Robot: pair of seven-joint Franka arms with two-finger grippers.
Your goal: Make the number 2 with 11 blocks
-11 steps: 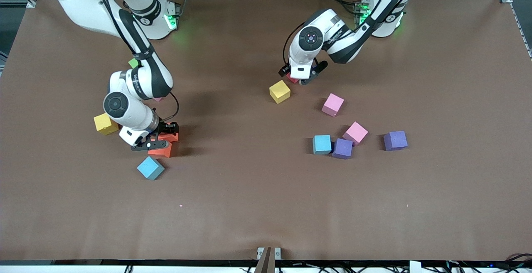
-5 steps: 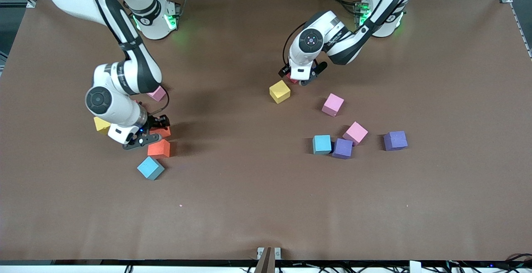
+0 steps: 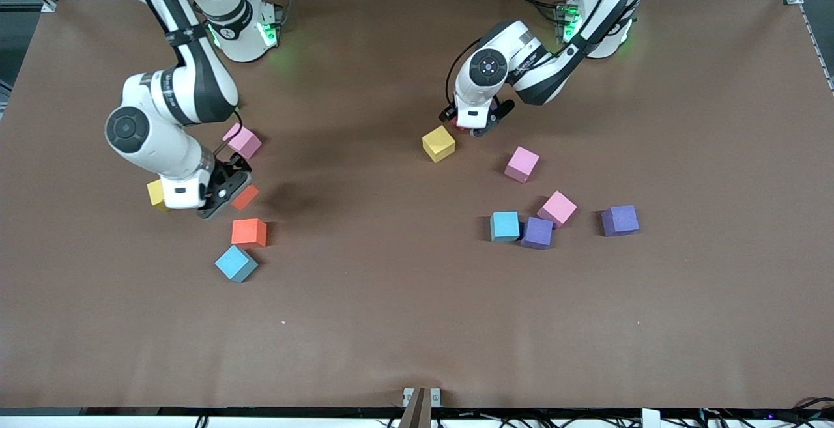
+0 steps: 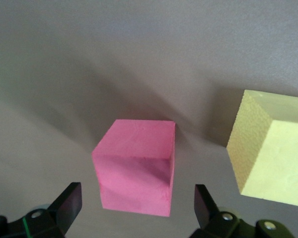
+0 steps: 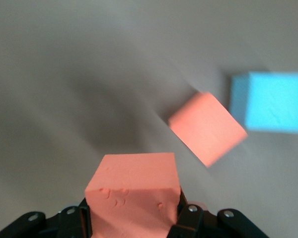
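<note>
The right gripper (image 3: 229,188), closed on one small matte orange cube (image 3: 245,197), is rising away from the second orange cube (image 3: 249,232) and moving toward the table's right-arm end, uncovering the pink cube (image 3: 242,141).

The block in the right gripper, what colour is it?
Orange block; the right wrist view shows it best.

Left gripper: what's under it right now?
Under the open left gripper: a red cube on the table, between the fingers, untouched. Yellow cube beside it. The front view mostly hides the red cube.
</note>
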